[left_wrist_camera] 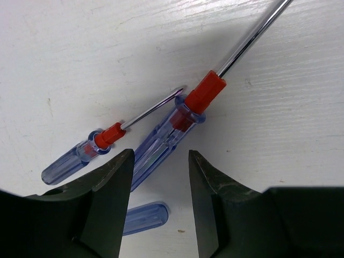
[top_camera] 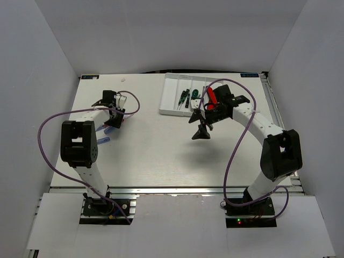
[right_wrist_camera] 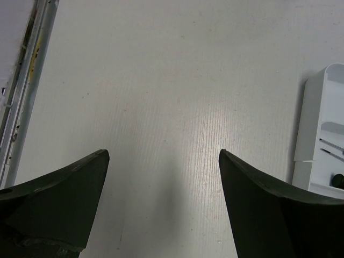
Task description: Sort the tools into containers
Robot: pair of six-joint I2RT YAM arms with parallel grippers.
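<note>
Three blue-handled screwdrivers with red collars lie on the table under my left gripper (left_wrist_camera: 160, 161), which is open and low over them. The large one (left_wrist_camera: 177, 121) runs between the jaws, a small one (left_wrist_camera: 86, 153) lies to its left, and a third handle (left_wrist_camera: 145, 217) shows beneath. In the top view they lie beside the left gripper (top_camera: 114, 122) as blue handles (top_camera: 104, 141). The white tray (top_camera: 171, 94) at the back holds green-handled screwdrivers (top_camera: 184, 98) and a red-and-black knife (top_camera: 212, 95). My right gripper (top_camera: 199, 126) is open and empty over bare table; the right wrist view (right_wrist_camera: 161, 156) shows this too.
The tray's left end (right_wrist_camera: 314, 134) shows at the right edge of the right wrist view. A metal rail (right_wrist_camera: 32, 70) runs along the table's edge there. White walls enclose the table. Purple cables loop from both arms.
</note>
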